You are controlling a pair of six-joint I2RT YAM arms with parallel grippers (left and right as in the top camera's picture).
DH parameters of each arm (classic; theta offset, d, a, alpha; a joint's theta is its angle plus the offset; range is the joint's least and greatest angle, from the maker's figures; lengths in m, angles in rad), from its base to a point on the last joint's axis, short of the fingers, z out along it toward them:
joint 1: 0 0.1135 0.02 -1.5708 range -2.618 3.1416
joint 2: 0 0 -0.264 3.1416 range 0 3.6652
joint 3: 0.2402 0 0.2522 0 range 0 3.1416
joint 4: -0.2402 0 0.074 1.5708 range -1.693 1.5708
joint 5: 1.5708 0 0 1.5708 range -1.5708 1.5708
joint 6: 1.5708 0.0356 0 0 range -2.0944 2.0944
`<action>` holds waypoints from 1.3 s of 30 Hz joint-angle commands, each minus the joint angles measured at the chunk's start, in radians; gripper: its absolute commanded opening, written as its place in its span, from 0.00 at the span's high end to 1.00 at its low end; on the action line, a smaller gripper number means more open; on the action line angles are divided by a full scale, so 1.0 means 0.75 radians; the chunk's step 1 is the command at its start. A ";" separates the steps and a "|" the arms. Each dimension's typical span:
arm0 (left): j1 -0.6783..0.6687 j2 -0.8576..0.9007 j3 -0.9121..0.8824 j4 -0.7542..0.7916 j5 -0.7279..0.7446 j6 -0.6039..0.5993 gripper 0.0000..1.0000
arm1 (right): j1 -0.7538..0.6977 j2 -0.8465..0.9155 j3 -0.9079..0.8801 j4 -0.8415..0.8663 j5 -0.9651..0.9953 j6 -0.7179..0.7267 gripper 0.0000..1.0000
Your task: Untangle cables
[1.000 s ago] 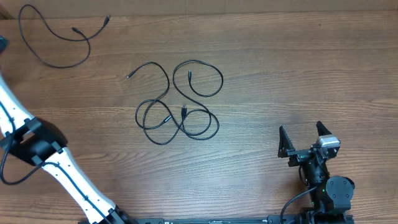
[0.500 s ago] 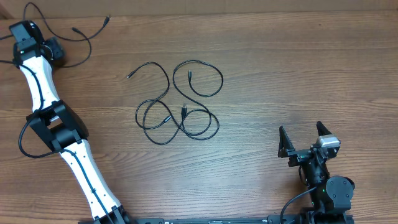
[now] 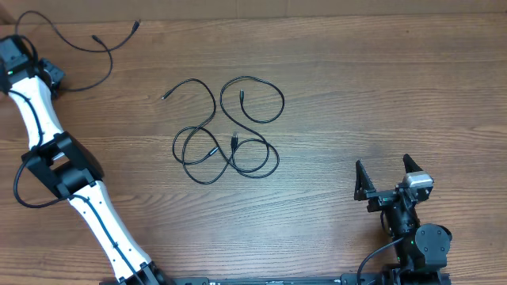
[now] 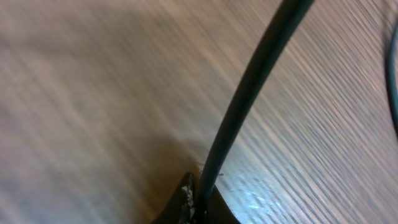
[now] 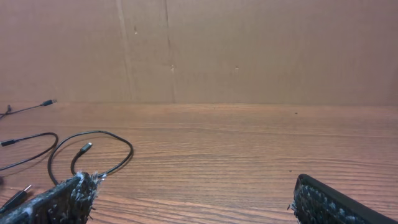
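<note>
A tangle of thin black cables [image 3: 226,131] lies in loops at the table's middle. A separate cable [image 3: 103,49] curls at the far left corner. My left gripper [image 3: 54,77] is down on the left part of that cable. In the left wrist view the jaws are shut on the black cable [image 4: 249,87], which runs up and away from my left gripper [image 4: 199,200]. My right gripper [image 3: 388,176] stands open near the front right, apart from the tangle. In the right wrist view my right gripper [image 5: 193,186] holds nothing, and cable loops [image 5: 93,134] lie ahead to the left.
The bare wooden table [image 3: 380,87] stretches to the right of the tangle. A brown cardboard wall [image 5: 249,50] stands behind the table's far edge. My left arm [image 3: 47,150] lies along the left side of the table.
My left arm swung up to the far left corner and its jaws closed on the separate cable, shifting that cable's left loop. The right arm and the tangle have not moved.
</note>
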 commanded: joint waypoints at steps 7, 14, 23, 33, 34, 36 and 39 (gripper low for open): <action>0.016 -0.251 0.001 -0.028 0.040 -0.395 0.82 | -0.002 -0.010 -0.013 0.007 0.012 -0.011 0.00; 0.004 -0.243 0.001 -0.046 0.041 -0.142 0.00 | -0.002 -0.010 -0.013 0.007 0.012 -0.011 0.00; -0.001 -0.312 0.001 -0.057 0.455 -0.083 0.12 | -0.002 -0.010 -0.013 0.007 0.012 -0.011 0.00; -0.200 -0.300 -0.149 -0.081 0.341 0.551 0.08 | -0.002 -0.010 -0.013 0.007 0.012 -0.011 0.00; -0.227 -0.300 -0.178 -0.071 0.315 0.595 0.08 | -0.002 -0.010 -0.013 0.007 0.012 -0.011 0.00; -0.273 -0.299 -0.240 -0.033 0.248 0.656 0.12 | -0.002 -0.010 -0.013 0.007 0.012 -0.011 0.00; -0.336 -0.299 -0.339 0.045 0.123 0.756 0.23 | -0.002 -0.010 -0.013 0.007 0.012 -0.011 0.00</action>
